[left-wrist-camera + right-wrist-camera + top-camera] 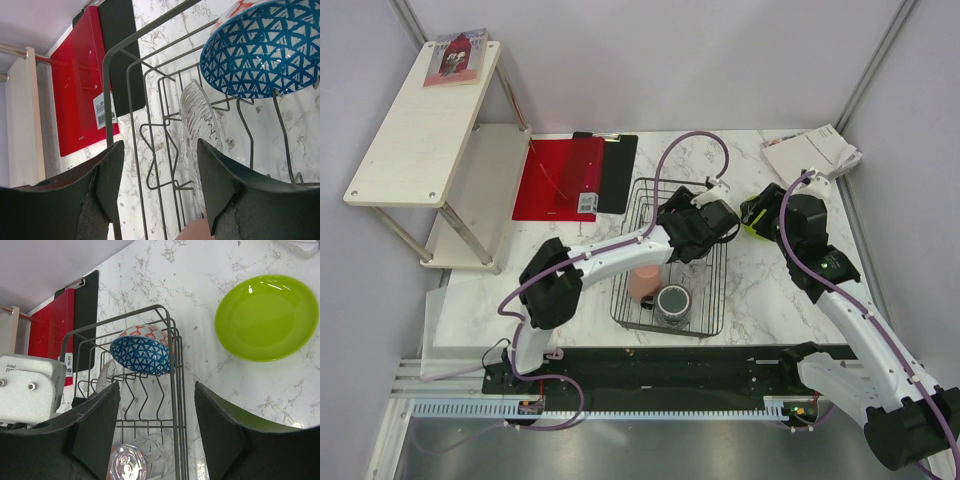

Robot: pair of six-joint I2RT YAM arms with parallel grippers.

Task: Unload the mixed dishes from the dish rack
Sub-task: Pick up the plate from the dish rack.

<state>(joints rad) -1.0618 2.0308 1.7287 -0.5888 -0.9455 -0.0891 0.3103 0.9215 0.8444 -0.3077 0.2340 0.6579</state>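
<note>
Left fingers [107, 185] are spread with nothing between them, hanging over the far half of the dish rack [107, 75]. My right fingers [97, 425] are likewise parted and empty, poised above the bench [210, 270] just off the rack's right side. Nearest my bases, the dark grey mug [673, 303] and the salmon-pink cup [645, 283] sit side by side in the rack's near end. Past them, straight ahead of my left fingers, the clear ribbed glass [197, 115] plate leans among the wires, though I cannot tell how it is propped. I judge it light, slick and brittle, so I would close gently across its body, where the ribs give some bite, and lift it clear of the bars before turning it. Beyond it the blue patterned bowl [260, 50] rests tipped on edge against the wires. It looks like glazed ceramic, heavier and hard, and is probably best pinched at the rim. To the right, the lime-green plate [267, 317] lies flat on the bench outside the rack, already unloaded by my reckoning. Farthest off, the red folder [80, 85] lies to the left of the rack.
</note>
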